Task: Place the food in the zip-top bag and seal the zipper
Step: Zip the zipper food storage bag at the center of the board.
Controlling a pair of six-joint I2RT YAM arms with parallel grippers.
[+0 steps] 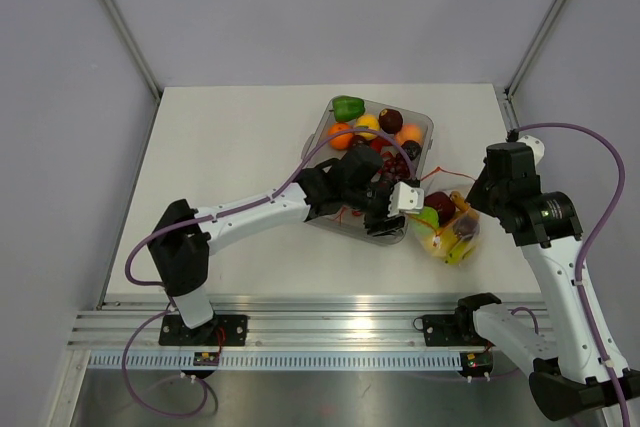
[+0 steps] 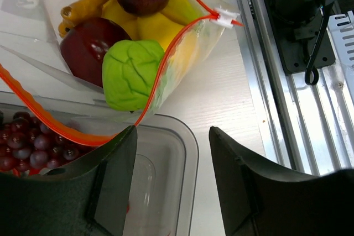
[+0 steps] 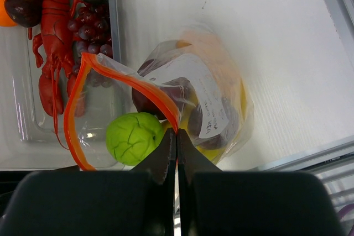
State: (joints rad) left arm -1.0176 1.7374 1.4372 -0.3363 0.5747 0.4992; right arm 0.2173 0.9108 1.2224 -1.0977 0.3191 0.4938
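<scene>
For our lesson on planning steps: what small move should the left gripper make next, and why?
Probably move the open, empty left gripper to the bag's orange zipper edge and close on it. The right gripper pinches the zipper, holding the bag open; the green fruit already sits at its mouth, while grapes and lobster lie in the tray.

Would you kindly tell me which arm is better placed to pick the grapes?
Left: the left gripper is open over the tray beside the grapes, while the right gripper is shut on the zip-top bag's zipper.
</scene>
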